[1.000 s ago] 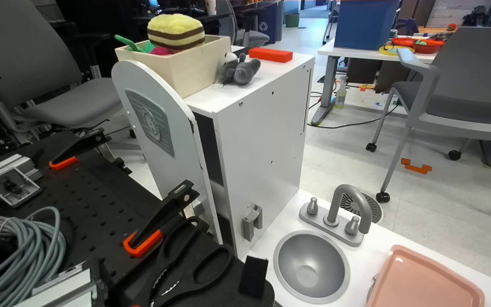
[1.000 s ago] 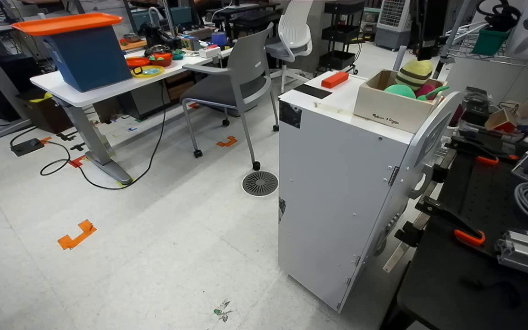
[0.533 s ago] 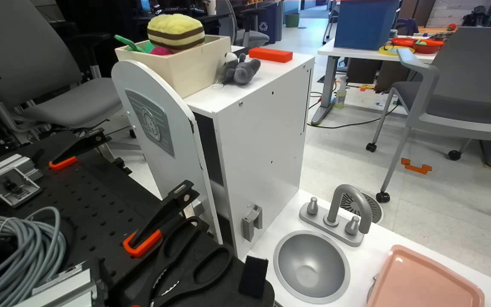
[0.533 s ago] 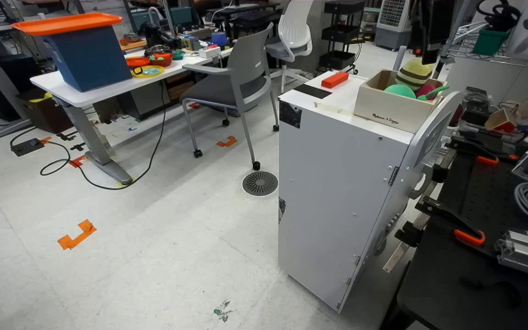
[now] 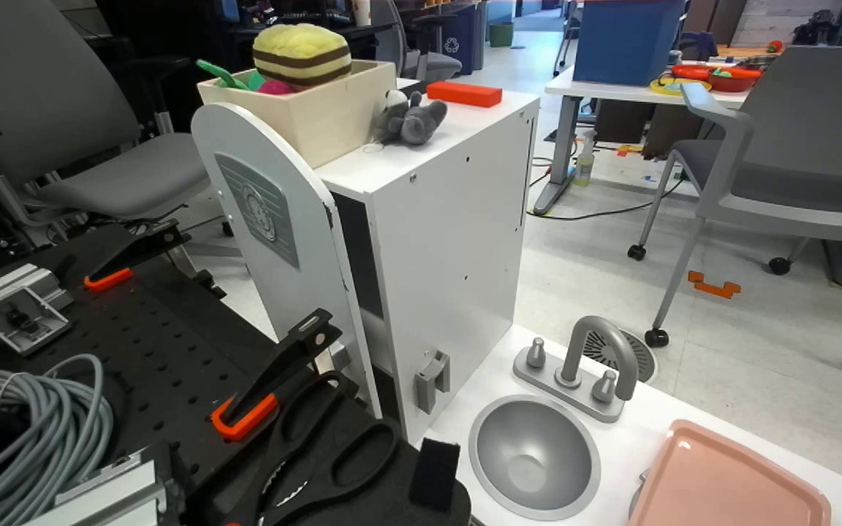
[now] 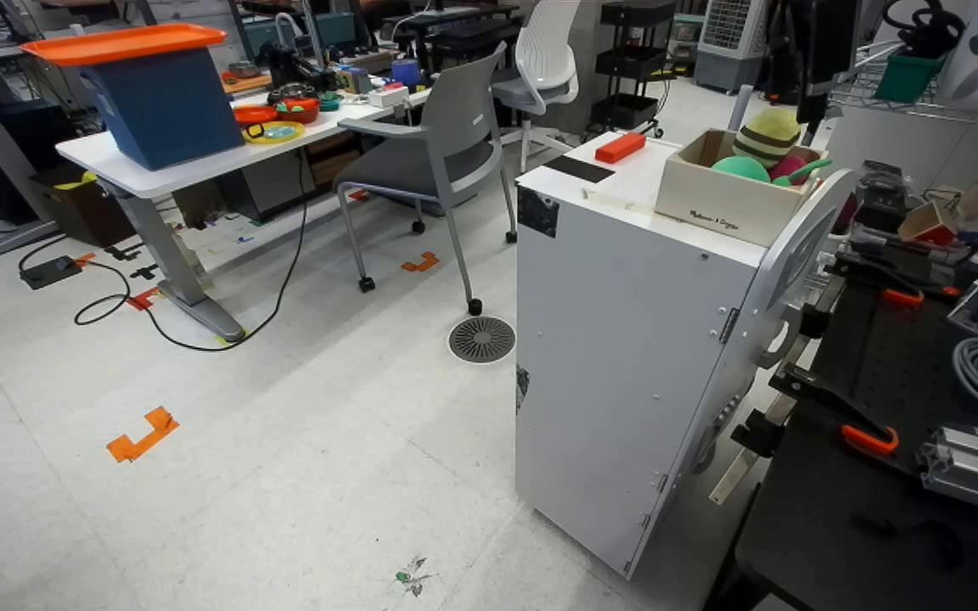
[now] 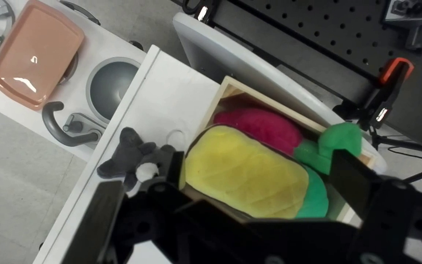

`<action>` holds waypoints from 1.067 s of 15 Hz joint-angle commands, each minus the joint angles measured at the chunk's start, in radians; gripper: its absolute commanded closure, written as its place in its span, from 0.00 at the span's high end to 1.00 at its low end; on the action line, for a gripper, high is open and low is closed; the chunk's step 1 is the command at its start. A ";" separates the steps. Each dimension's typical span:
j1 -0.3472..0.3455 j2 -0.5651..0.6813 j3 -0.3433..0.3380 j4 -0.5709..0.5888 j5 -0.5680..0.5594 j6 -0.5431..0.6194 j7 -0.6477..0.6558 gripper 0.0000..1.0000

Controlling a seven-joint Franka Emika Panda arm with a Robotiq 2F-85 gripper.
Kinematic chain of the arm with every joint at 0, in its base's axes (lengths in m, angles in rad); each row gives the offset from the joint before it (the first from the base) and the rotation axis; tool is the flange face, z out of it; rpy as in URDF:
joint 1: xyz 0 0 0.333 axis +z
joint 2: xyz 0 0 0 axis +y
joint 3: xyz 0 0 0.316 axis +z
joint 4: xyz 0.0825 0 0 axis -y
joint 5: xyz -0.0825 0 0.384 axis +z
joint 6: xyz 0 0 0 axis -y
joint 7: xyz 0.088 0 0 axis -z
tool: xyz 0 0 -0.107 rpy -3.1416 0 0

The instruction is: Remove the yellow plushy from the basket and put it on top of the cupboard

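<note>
Basket, grey toy, block atop cupboard

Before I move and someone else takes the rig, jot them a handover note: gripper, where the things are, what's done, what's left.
Gripper: open, fingers spread above the basket, holding nothing.
Yellow plushy: in the basket among other soft items, standing above the rim.
Basket: on top of the cupboard, at one end. A grey soft toy lies beside it, an orange-red block farther along.
Done: no grasp or lift yet.
Left: probably lower, close on the plushy, raise it past the rim, set it on the cupboard top beside the basket, release.
</note>
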 commanded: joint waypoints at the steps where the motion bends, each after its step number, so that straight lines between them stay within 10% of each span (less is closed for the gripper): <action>1: -0.010 0.038 -0.010 0.030 -0.021 0.000 0.024 1.00; 13: -0.010 0.106 -0.008 0.061 -0.079 -0.010 0.117 1.00; 16: -0.005 0.103 -0.002 0.058 -0.089 -0.006 0.121 0.68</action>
